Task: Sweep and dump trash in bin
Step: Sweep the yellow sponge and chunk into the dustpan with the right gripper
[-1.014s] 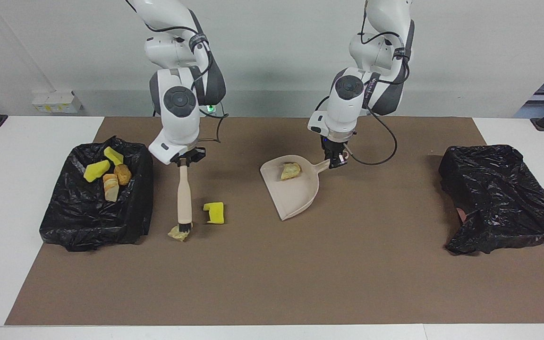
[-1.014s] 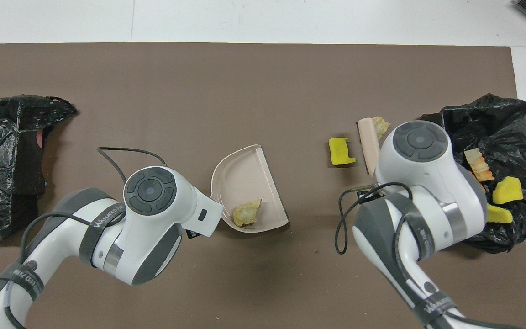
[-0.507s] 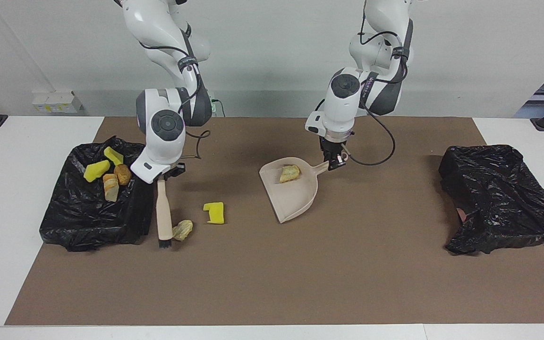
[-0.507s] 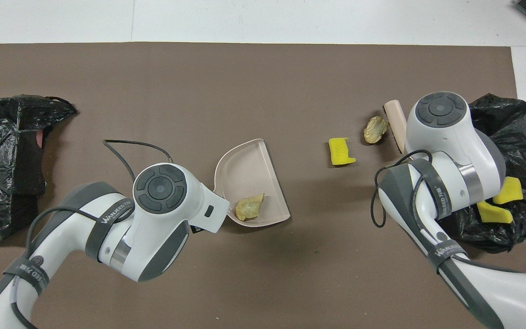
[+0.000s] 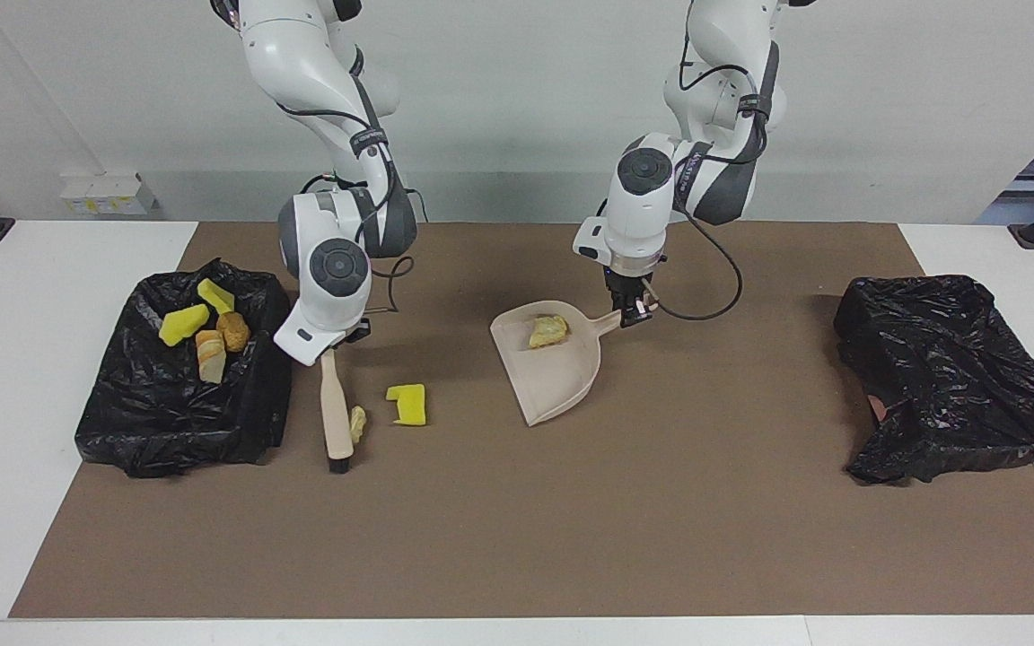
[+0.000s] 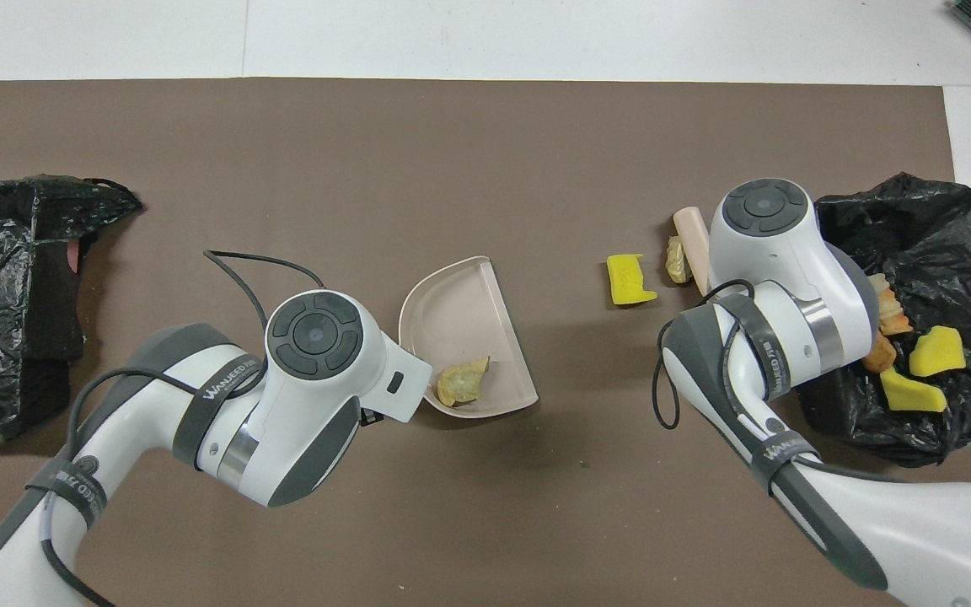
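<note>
Overhead, both wrists hide the grippers; only the facing view shows them. Right gripper (image 5: 330, 345), left of centre in that frame, is clamped on the brush (image 5: 334, 408) handle, bristles down on the brown mat (image 5: 517, 538), a tan scrap (image 5: 358, 422) touching the handle, a yellow sponge chunk (image 5: 407, 404) just beside. Left gripper (image 5: 632, 314), upper centre, pinches the dustpan (image 5: 553, 377) handle; a tan lump (image 5: 548, 330) sits in the pan. Four more scraps (image 5: 203, 332) lie in the black bin (image 5: 176, 422) at frame left. A second black bag (image 5: 948, 377) sits at frame right. Overhead shows the pan's flat lip (image 6: 506, 324) more clearly.
</note>
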Tool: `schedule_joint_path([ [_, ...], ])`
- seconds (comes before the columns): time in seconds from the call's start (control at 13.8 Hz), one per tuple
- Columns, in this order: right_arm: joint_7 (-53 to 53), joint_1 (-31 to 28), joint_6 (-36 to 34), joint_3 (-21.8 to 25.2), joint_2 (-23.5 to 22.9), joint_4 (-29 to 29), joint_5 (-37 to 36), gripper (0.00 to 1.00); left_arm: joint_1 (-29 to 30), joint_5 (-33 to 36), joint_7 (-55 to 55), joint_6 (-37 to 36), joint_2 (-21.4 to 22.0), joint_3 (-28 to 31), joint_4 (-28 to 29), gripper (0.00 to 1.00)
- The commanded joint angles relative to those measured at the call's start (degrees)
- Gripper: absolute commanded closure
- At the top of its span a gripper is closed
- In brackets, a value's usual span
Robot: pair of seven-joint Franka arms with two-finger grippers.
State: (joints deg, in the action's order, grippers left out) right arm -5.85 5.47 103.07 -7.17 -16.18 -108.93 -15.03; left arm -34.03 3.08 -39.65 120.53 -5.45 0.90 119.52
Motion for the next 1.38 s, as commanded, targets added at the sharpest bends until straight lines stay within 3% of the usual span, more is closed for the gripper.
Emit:
schedule_joint_path([
  [0.0,1.2,4.3,-2.5,-0.4,0.2,-0.5,8.6,1.00,-0.7,1.3,2.1,-0.8,-1.0,0.2,-1.5,1.00],
  [0.58,-1.8,18.1,0.2,-0.5,1.5,-2.4,26.0,1.00,-0.1,1.2,2.5,4.6,-4.2,0.2,-0.7,1.00],
  [1.01,-4.5,18.0,-2.0,-0.5,3.1,-1.3,27.2,1.00,2.3,1.3,1.4,5.3,-4.6,0.3,-1.1,1.00],
  [1.16,-7.3,17.6,-2.2,-0.4,5.4,-1.3,27.9,0.89,4.3,1.2,-0.8,5.2,-4.4,0.3,-1.2,1.00],
  [1.3,-8.5,17.6,-3.0,-0.4,8.0,-1.5,27.9,0.90,4.9,1.1,-1.9,5.3,-4.4,0.3,-1.0,1.00],
])
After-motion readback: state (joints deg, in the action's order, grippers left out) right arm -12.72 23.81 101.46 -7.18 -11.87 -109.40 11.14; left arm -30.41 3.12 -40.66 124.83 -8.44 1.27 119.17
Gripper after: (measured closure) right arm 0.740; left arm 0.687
